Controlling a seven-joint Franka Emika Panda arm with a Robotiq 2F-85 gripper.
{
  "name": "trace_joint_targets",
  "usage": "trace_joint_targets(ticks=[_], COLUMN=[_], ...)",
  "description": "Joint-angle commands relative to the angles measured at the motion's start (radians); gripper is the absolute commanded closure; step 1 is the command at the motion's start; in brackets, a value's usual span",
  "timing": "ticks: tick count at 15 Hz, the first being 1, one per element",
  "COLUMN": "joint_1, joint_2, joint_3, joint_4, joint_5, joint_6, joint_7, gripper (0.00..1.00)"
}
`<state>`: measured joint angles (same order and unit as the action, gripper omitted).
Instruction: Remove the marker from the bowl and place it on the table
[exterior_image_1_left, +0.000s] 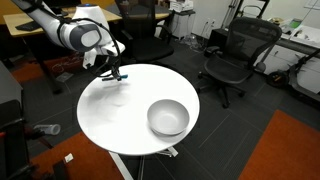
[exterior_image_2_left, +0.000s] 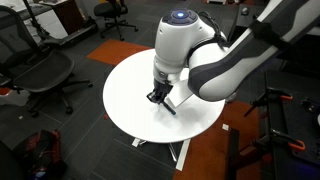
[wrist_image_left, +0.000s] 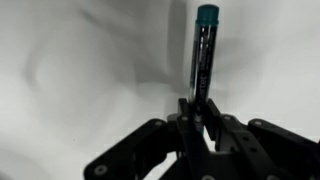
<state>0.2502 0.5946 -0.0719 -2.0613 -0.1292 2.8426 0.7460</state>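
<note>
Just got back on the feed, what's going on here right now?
The gripper has the marker clamped between its jaws and holds it low over the table, well away from the bowl. In an exterior view the bowl looks empty. So the marker is out of the bowl but not yet released. Whether its tip touches the table cannot be told.
</note>
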Motion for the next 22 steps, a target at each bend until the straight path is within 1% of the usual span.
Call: trace_joint_targets(ticks=[1,2,5,8,9,10,18,19,22], joint_1=[0.025,0.024,0.021,0.014,0.01,0.01,0.018,0.024,0.025], joint_2=[0.028,0.032,0.038,0.021,0.017,0.013,-0.002,0.025,0.025], joint_3=[-0.031,-0.032,-0.034,-0.025,-0.021,-0.021,-0.023,-0.034,-0.034], joint_4=[0.031,0.035,0.045,0.041,0.042,0.042,0.041,0.055,0.055], joint_5=[0.036,0.037,0.044,0.064,0.076,0.081,0.107,0.105,0.105], joint_6=[0.005,0.002,-0.004,-0.014,-0.015,-0.018,-0.015,-0.001,-0.001], joint_7=[-0.033,-0.035,-0.038,-0.053,-0.063,-0.065,-0.076,-0.065,-0.065], gripper=[0.75,0.55,0.35,0.11,0.05,0.0,0.0,0.0,0.0])
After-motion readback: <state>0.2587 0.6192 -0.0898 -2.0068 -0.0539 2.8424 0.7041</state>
